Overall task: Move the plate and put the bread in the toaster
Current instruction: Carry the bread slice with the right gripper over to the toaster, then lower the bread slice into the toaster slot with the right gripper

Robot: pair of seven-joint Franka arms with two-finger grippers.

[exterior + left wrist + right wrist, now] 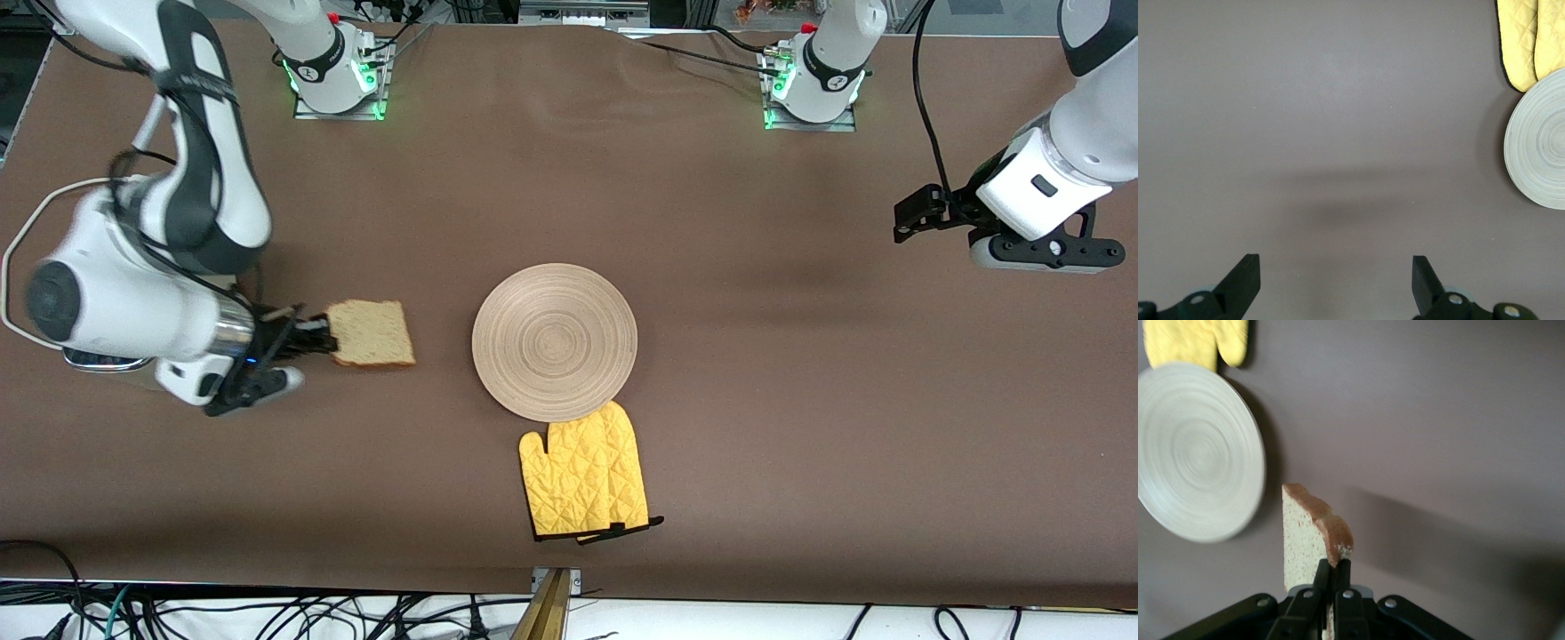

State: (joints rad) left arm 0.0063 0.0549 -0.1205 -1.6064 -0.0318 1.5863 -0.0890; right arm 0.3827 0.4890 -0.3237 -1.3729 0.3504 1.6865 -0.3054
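Brown cloth covers the table (800, 373). At the frame's middle left, the right gripper (331, 341) pinches the bread (372, 333) by one edge, holding the slice above the cloth. At centre lies the wooden plate (555, 342), overlapping yellow oven mitts (584, 476) below it. Upper right, the left gripper (1336, 283) waits, fingers spread wide and empty.

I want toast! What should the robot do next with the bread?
Probably carry it on toward the toaster, partly hidden under the right arm. The right end effector is shut on the bread, held clear of the plate. The left end effector waits open.
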